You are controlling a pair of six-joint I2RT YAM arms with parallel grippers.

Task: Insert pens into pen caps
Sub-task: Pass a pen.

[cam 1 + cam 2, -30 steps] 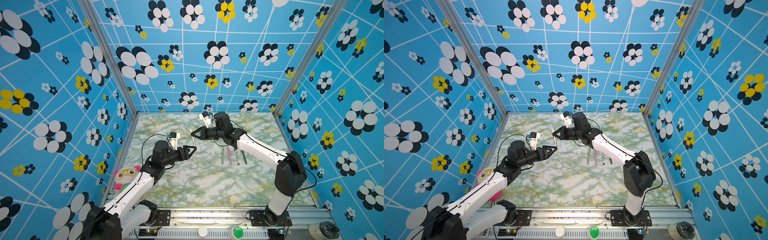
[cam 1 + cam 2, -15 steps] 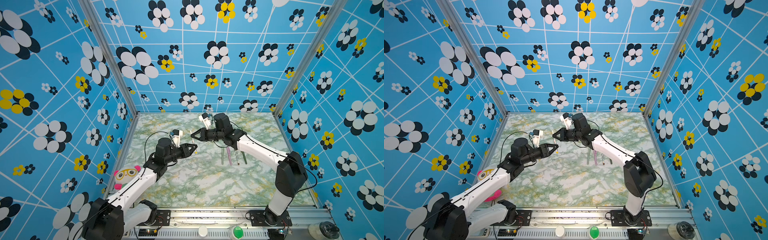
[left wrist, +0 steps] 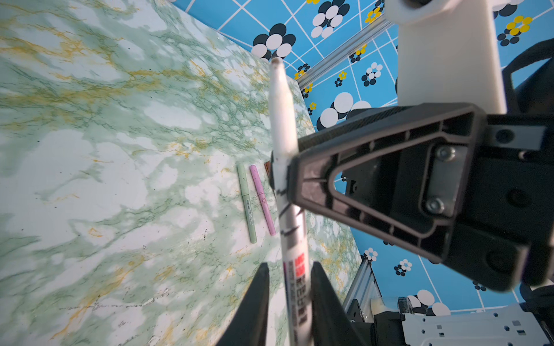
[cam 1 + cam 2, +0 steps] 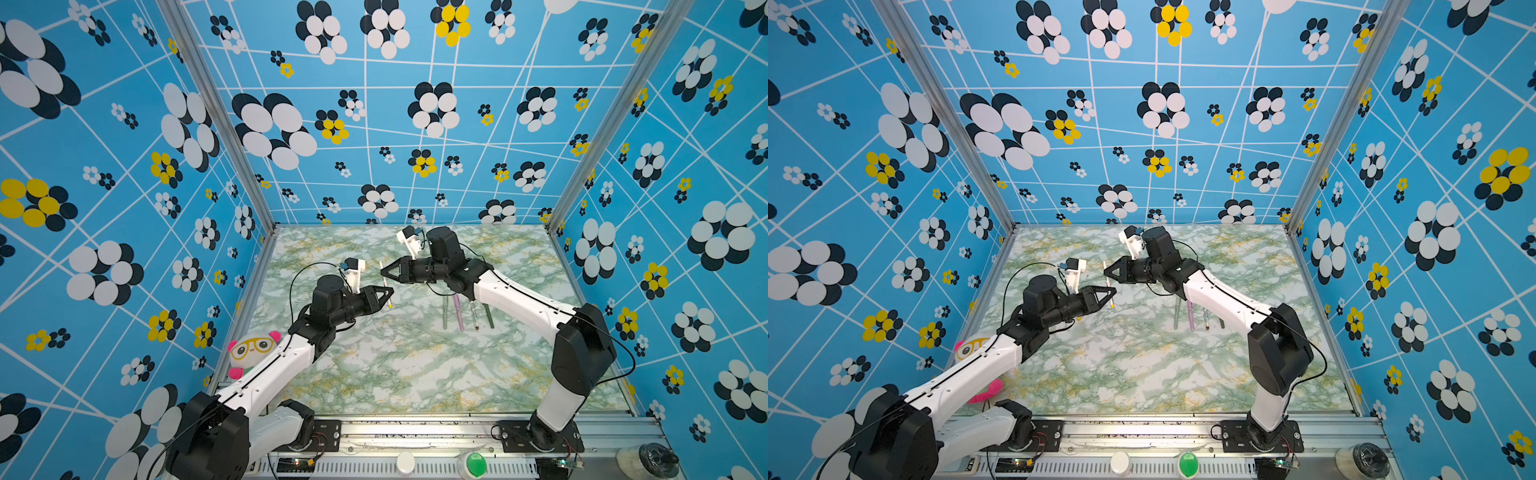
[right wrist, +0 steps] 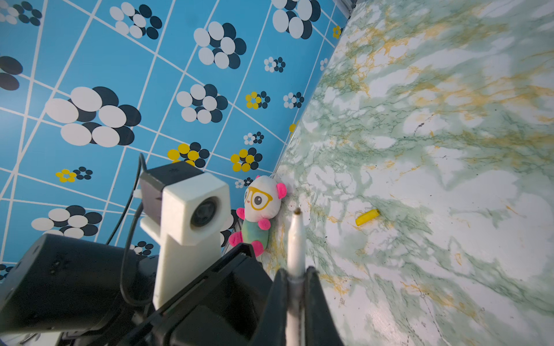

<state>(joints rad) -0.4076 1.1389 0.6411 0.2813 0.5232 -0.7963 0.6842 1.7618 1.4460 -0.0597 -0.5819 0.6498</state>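
White pen point(image 4: 385, 284) up off the tabletop point(image 4: 395, 365), centre frame!
My right claw point(image 5: 295, 274) clamps it — my left claw point(image 3: 289, 266) straddles its printed barrel, grip I can't tell.

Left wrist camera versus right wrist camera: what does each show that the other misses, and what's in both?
Only the left wrist: a pale green pen and a pink pen lying side by side on the table. Only the right wrist: the yellow cap lying by itself, and a plush toy at the table's edge. Both: the white pen, its tip bare, clamped in the right gripper, with the left gripper at the same pen, and the marbled table under them.
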